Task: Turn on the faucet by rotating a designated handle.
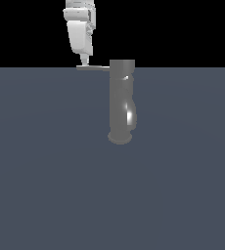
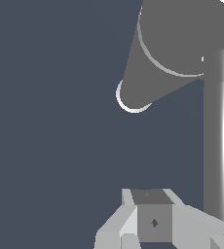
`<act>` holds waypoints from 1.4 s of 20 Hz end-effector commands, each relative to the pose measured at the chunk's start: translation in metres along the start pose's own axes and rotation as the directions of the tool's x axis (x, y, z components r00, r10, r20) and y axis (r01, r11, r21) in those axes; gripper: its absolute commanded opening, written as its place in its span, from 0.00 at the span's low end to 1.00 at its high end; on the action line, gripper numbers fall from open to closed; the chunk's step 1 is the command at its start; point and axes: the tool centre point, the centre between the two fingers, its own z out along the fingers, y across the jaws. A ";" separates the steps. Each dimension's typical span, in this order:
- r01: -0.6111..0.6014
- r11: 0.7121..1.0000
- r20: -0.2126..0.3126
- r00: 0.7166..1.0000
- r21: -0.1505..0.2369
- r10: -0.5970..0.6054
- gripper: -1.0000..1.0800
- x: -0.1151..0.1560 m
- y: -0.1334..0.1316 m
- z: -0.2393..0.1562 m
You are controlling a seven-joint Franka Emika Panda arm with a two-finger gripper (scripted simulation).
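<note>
The faucet [image 1: 121, 97] is a grey upright cylinder with a flat top, a wider round base and a shiny spout bulge [image 1: 130, 115]. The handle [image 1: 92, 68] is a thin flat bar that sticks out from the cylinder's top toward the exterior view's left. My white gripper [image 1: 85, 62] points straight down with its tip at the handle's outer end; its fingers look pressed together, holding nothing. In the wrist view the faucet [image 2: 172, 44] is seen from above. The handle [image 2: 218, 146] runs as a shiny bar beside my gripper [image 2: 153, 216], not between the fingers.
A flat blue-grey floor [image 1: 46, 185] spreads under and around the faucet. Behind it the background is black. Nothing else shows in either view.
</note>
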 end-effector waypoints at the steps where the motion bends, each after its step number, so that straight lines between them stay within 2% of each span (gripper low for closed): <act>1: -0.013 1.000 -0.004 1.000 0.003 0.013 0.00 -0.001 -0.002 0.002; 7: -0.014 1.000 -0.005 1.000 0.003 0.014 0.00 -0.001 -0.003 0.003; 28: -0.014 1.000 -0.005 1.000 0.003 0.014 0.00 0.001 0.049 0.003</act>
